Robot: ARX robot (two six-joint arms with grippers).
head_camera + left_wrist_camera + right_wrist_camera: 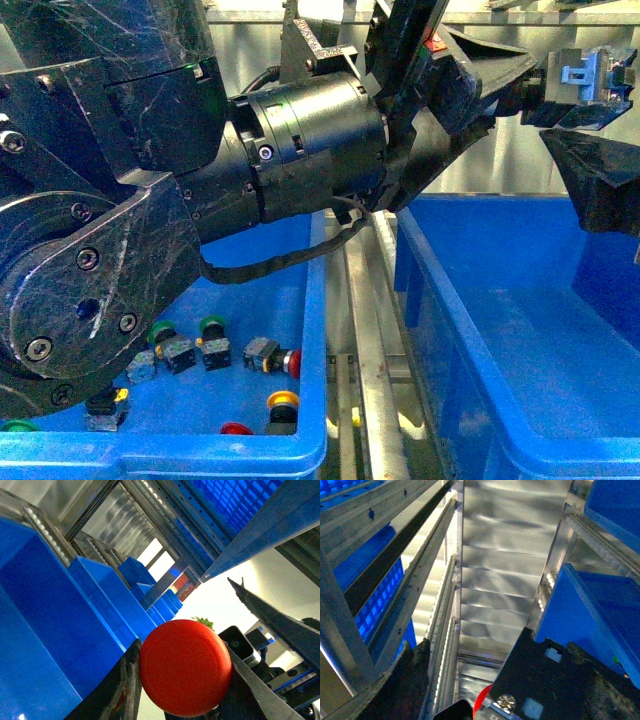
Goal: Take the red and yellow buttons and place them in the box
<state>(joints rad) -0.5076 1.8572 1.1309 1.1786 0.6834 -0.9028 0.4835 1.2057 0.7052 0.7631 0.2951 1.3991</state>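
Left arm is right up against the front cam and eats most of that view, so I can barely follow it out to the wrist. Honestly the front view is no help for the grip.

From the left wrist cam it's clear enough: left gripper is clamped on a red button, with the round cap wedged between both fingers. Its body is cut off at the frame edge.

Right gripper sits just across from the left one, tip to tip. On its own wrist cam I see a black block and a red sliver between its widely spread fingers. I can't tell what that block is, or whether the right one is gripping anything.

Below the left gripper, on the side toward the right gripper, is the box, and its floor looks bare. On the other side, another blue bin holds loose buttons, including a yellow button, partly hidden by the arm.
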